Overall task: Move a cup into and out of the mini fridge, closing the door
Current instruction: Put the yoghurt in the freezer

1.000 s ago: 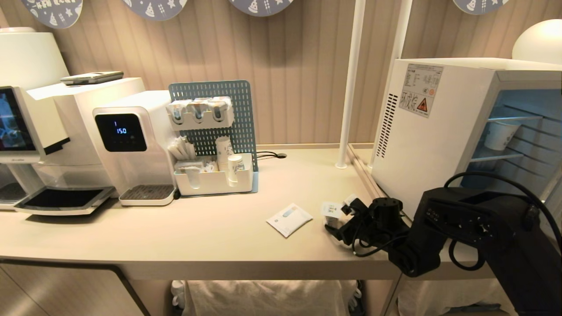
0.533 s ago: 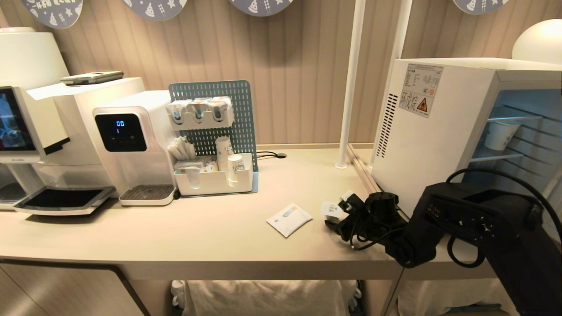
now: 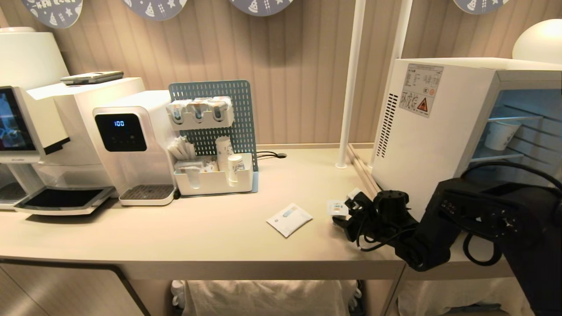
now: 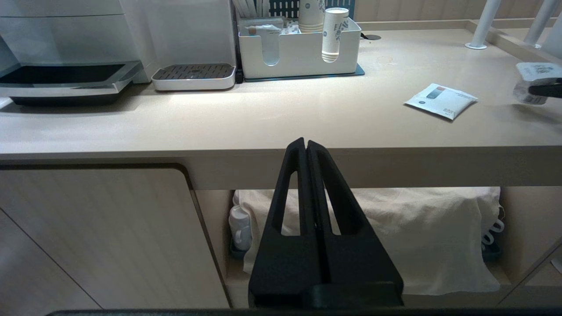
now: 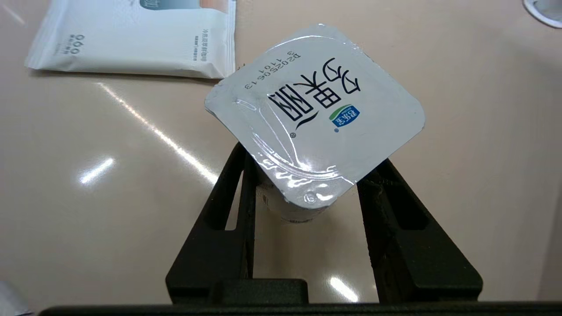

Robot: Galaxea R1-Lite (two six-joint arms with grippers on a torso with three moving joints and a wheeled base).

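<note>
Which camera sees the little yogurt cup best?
The right wrist view: the cup fills it, foil lid readable, between the right gripper's fingers. The head view shows it small beside the gripper. The left wrist view catches only a blurred bit at the edge.

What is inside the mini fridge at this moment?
Through the open front of the mini fridge, a white paper cup stands on a wire shelf. The lower part is covered by the robot's right arm, so what lies there cannot be seen.
</note>
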